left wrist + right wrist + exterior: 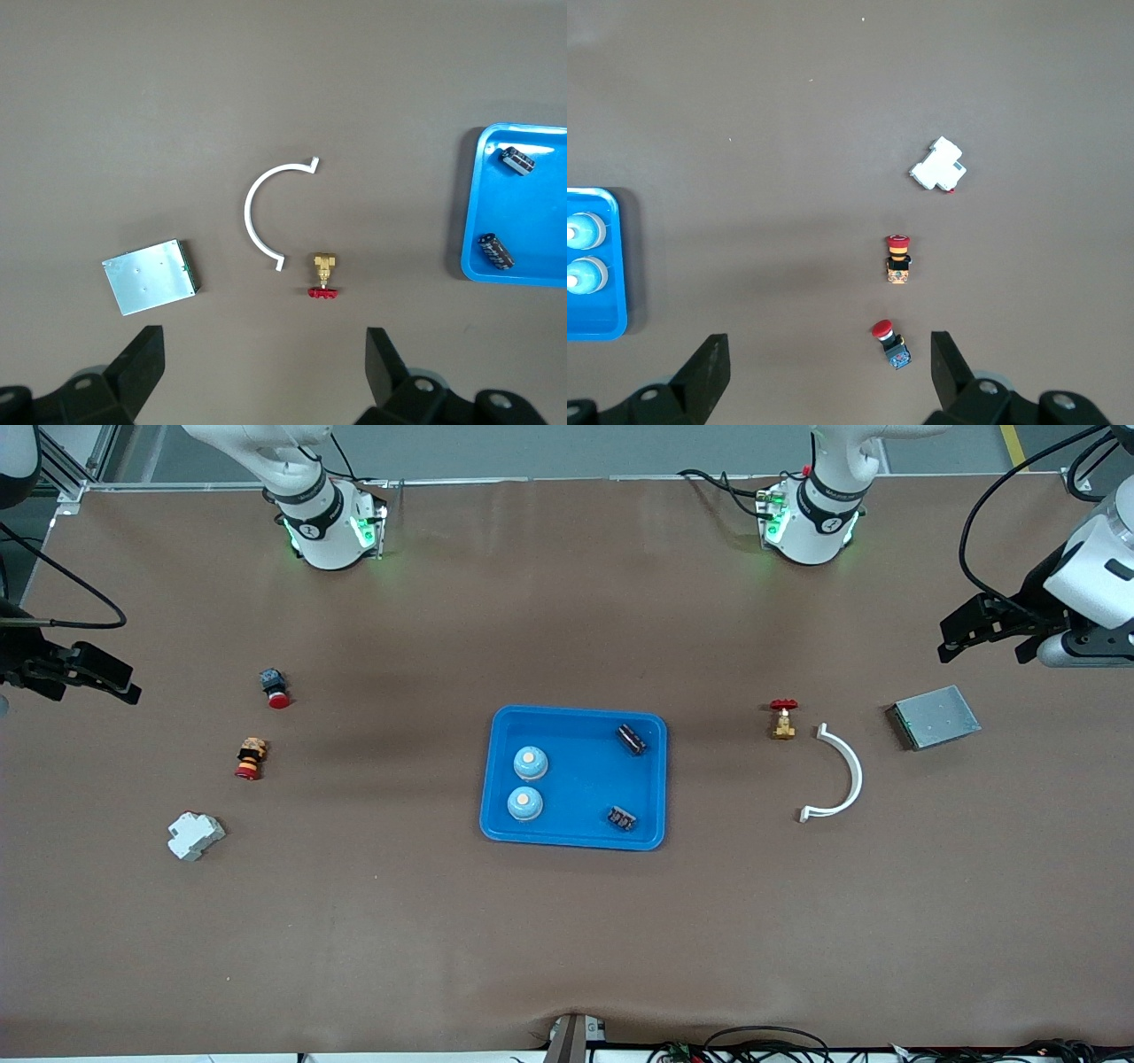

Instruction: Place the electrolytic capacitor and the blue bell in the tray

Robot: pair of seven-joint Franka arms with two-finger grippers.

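Note:
The bright-blue tray (580, 784) lies mid-table. In it stand two blue bells (530, 762) (524, 803) side by side at the end toward the right arm. Two dark electrolytic capacitors (631, 739) (622, 817) lie at its other end. My left gripper (979, 638) hangs open and empty over the table's left-arm end, near a grey box. In the left wrist view the left gripper (264, 341) is open, with the tray (532, 212) and both capacitors (517, 159) (496, 251) in sight. My right gripper (97, 673) (828, 341) hangs open and empty over the right-arm end.
Toward the left arm's end lie a brass valve with a red handle (783, 720), a white curved strip (842, 775) and a grey metal box (935, 716). Toward the right arm's end are two red push buttons (275, 688) (251, 758) and a white breaker (195, 835).

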